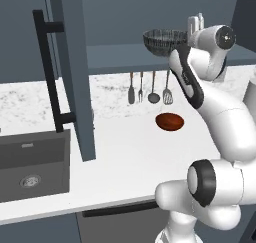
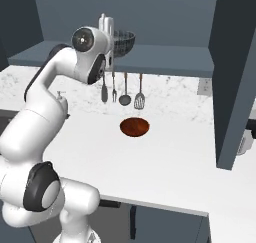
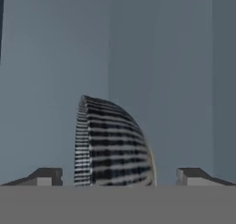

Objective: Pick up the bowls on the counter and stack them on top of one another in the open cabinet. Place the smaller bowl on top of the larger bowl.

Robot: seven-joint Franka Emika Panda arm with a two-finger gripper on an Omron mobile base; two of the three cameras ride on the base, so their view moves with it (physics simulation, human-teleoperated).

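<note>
larger bowl (image 1: 162,41) on shelf, end effector (image 3: 119,177) wide — unclamped

The cabinet shelf (image 1: 120,54) carries the larger bowl (image 1: 162,41); the counter (image 1: 130,157) carries the smaller bowl (image 1: 170,122)

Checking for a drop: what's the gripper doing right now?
Gripper: open, fingers either side of the grey bowl on the cabinet shelf, not gripping it.

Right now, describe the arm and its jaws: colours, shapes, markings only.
The arm is glossy white, built of rounded tubular segments with dark grey bands and round dark caps at the joints. The gripper ends in two small dark, blocky fingertips. No cables or markings show.
</note>
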